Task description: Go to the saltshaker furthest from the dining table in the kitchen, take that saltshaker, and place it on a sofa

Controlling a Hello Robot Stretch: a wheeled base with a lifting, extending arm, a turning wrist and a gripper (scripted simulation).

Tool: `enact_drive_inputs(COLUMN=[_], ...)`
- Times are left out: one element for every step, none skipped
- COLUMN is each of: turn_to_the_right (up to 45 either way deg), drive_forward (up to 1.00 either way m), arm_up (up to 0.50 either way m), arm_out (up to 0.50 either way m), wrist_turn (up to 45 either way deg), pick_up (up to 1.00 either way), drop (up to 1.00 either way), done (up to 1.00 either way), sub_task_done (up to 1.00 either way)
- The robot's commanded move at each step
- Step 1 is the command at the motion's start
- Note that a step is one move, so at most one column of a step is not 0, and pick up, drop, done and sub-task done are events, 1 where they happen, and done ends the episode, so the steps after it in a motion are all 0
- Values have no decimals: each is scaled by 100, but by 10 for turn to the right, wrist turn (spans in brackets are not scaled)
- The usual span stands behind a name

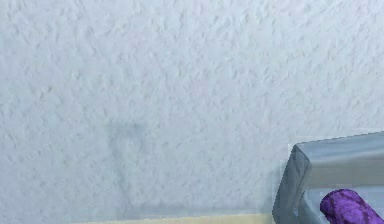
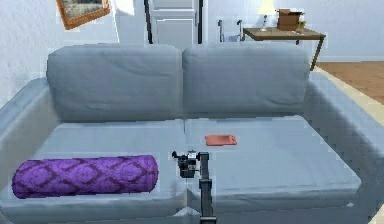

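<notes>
A grey two-seat sofa (image 2: 262,155) spreads across the arm side view. My arm (image 2: 206,196) rises from the bottom edge over the front of its seat cushions. The gripper (image 2: 183,160) sits at the arm's far end, near the seam between the two cushions. Sofa fabric lies behind its tip, so I cannot tell whether it holds anything. No shape that I can name as a saltshaker stands out. In the forward view the sofa's grey armrest (image 1: 335,160) shows at the bottom right.
A purple patterned bolster (image 2: 85,176) lies on the left cushion and shows again as a purple bolster end (image 1: 347,207). A small flat red thing (image 2: 221,140) rests on the right cushion. Behind the sofa stand a wooden table (image 2: 283,35) and a white door (image 2: 172,20). A white wall (image 1: 150,90) is close ahead.
</notes>
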Motion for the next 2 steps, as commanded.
enact_drive_inputs(turn_to_the_right=[0, 0], drive_forward=[0, 0], arm_up=[0, 0], arm_out=[-8, 0], wrist_turn=[0, 0], pick_up=[0, 0], drop=[0, 0], done=[0, 100], sub_task_done=[0, 0])
